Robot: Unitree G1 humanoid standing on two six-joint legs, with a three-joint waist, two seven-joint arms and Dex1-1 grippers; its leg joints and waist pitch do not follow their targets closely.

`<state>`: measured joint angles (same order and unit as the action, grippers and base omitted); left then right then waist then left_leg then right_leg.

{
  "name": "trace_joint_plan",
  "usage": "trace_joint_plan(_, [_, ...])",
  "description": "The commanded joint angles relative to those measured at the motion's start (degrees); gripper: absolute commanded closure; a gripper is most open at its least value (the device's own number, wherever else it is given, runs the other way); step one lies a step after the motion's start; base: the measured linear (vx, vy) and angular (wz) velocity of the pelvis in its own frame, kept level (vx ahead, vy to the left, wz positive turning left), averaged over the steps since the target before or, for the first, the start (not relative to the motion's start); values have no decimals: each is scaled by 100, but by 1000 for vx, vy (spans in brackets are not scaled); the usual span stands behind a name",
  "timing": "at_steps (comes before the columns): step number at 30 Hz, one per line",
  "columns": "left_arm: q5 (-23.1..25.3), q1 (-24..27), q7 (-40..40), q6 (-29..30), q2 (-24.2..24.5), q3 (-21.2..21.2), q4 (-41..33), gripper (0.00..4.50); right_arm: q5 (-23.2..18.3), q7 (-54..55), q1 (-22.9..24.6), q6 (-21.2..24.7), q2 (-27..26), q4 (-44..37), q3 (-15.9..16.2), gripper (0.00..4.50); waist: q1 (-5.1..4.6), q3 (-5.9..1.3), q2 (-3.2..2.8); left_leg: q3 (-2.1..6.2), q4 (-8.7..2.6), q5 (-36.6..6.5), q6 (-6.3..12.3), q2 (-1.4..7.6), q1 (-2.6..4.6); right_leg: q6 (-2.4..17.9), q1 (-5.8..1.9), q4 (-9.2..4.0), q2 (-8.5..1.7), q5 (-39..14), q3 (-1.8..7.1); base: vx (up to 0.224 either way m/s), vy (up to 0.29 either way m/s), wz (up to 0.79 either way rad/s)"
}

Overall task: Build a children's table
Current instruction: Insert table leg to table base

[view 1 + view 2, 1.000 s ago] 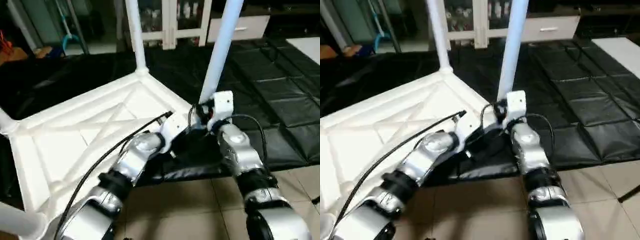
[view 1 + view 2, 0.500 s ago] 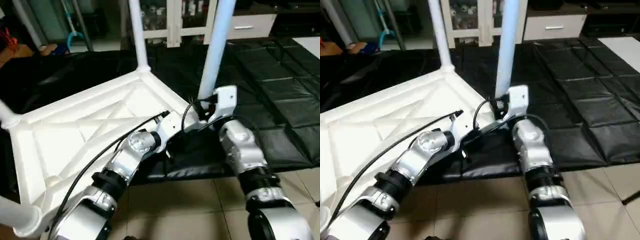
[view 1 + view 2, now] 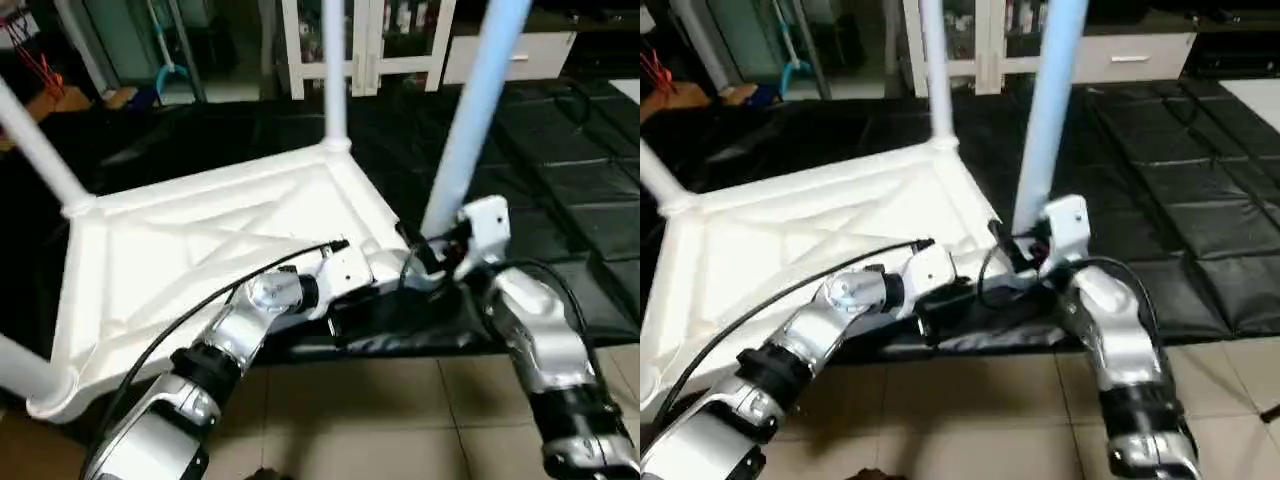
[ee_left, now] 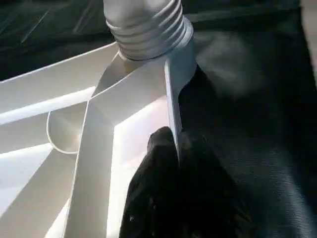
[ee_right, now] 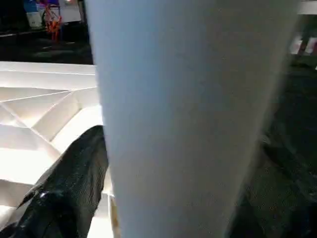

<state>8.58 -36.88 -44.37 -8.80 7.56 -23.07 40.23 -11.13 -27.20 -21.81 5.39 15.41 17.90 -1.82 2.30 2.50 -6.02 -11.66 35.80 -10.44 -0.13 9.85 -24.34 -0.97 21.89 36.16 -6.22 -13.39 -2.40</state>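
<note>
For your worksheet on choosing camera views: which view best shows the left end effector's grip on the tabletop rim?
The left wrist view: the left end effector has its black fingers shut on the tabletop rim, below the leg socket. The eye views show its white housing there, fingers hidden. The right wrist view shows mostly the leg.

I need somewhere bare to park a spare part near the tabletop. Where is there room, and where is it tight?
Free: the black mat to the right of the near leg, and the tiled floor between the forearms. Crowded: the tabletop corner where the left gripper pinches the rim and the right gripper sits at that leg's base.
</note>
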Motion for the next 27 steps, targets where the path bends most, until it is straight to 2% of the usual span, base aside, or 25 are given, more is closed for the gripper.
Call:
trace_joint_plan(1, [29,-243,-68,-375,-25,-84,45,450,-59,-184,132,208,20,-412,126,50,-48,-404,73,188,-490,-1236,316,326,290,1389,-167,-420,-216,277,133,0,0,0])
trace_joint_plan(3, [54,-308,127,-418,-45,-9,173,450,-45,-336,295,309,79,-700,288,50,-55,-410,60,192,-498,-1215,320,329,272,1355,-166,-415,-233,301,128,0,0,0])
trace_joint_plan(6, [-108,-323,488,-48,-152,331,181,450,-151,-570,469,478,179,-992,424,50,-56,-397,87,186,-509,-1301,317,329,262,1342,-163,-438,-251,132,136,0,0,0])
trace_joint_plan(9, [-303,-264,568,131,-234,549,109,450,-173,-640,528,544,251,-1062,421,50,-70,-389,124,177,-505,-1309,355,321,247,1346,-155,-462,-260,-169,139,0,0,0])
trace_joint_plan(11, [-299,-170,485,72,-195,516,22,450,-145,-566,504,567,251,-1037,363,50,-78,-380,146,176,-506,-1344,365,314,236,1308,-143,-493,-258,-380,146,0,0,0])
trace_joint_plan(13, [-295,-166,479,64,-191,509,22,450,-141,-559,502,571,249,-1038,359,50,-78,-382,127,179,-508,-1321,364,318,243,1287,-131,-497,-256,-433,148,0,0,0])
trace_joint_plan(15, [-286,-102,307,-95,-133,414,16,450,-81,-405,442,664,181,-1018,312,50,-85,-381,132,178,-511,-1338,385,314,239,1269,-144,-498,-257,-454,145,0,0,0])
trace_joint_plan(16, [-286,-102,307,-95,-133,414,16,450,-81,-405,442,664,181,-1018,312,50,-103,-364,120,185,-546,-1754,277,323,277,1184,-165,-532,-261,-948,140,0,0,0])
trace_joint_plan(18, [-279,-114,293,-131,-129,410,36,450,-89,-376,431,717,166,-1035,312,50,-139,-340,104,190,-590,-2306,138,324,357,1082,-178,-580,-231,-1547,116,0,0,0])
trace_joint_plan(19, [-277,-125,285,-131,-133,428,39,450,-93,-361,426,749,162,-1051,311,50,-177,-325,85,190,-617,-2796,32,310,448,999,-180,-639,-198,-2038,86,0,0,0])
trace_joint_plan(20, [-270,-138,288,-121,-140,451,41,450,-98,-355,425,778,164,-1072,309,50,-235,-264,86,192,-647,-3334,-20,289,556,946,-178,-721,-139,-2547,32,0,0,0])
trace_joint_plan(21, [-270,-138,288,-121,-140,451,41,450,-98,-355,425,778,164,-1072,309,50,-289,-225,100,176,-634,-3752,-78,239,709,898,-151,-824,-111,-3012,-14,0,0,0])
trace_joint_plan(22, [-246,-154,281,-113,-145,471,39,450,-100,-350,417,797,165,-1078,304,50,-314,-215,95,183,-645,-3800,-87,231,747,882,-166,-855,-109,-3076,-13,0,0,0])
trace_joint_plan(23, [-237,-169,267,-110,-147,481,38,450,-98,-343,411,812,163,-1083,294,50,-351,-244,91,197,-687,-3625,-30,228,719,920,-274,-865,-124,-2827,9,0,0,0])
trace_joint_plan(24, [-231,-179,259,-112,-147,483,39,450,-97,-339,407,821,161,-1084,287,50,-361,-249,80,197,-712,-3538,14,233,703,946,-314,-862,-120,-2670,13,55,15,1])
trace_joint_plan(25, [-212,-201,243,-127,-141,469,55,450,-91,-335,396,819,159,-1072,282,50,-398,-270,40,188,-741,-3349,107,231,689,1033,-384,-847,-112,-2296,12,55,15,1])
trace_joint_plan(26, [-210,-204,241,-130,-140,465,58,450,-89,-335,394,819,158,-1071,280,50,-438,-322,65,177,-749,-3059,259,228,662,1177,-452,-819,-100,-1786,28,90,17,3])
trace_joint_plan(27, [-203,-214,234,-139,-135,455,67,450,-83,-333,389,821,155,-1066,276,50,-448,-334,69,177,-747,-2886,376,227,631,1235,-502,-798,-94,-1565,29,98,13,7])
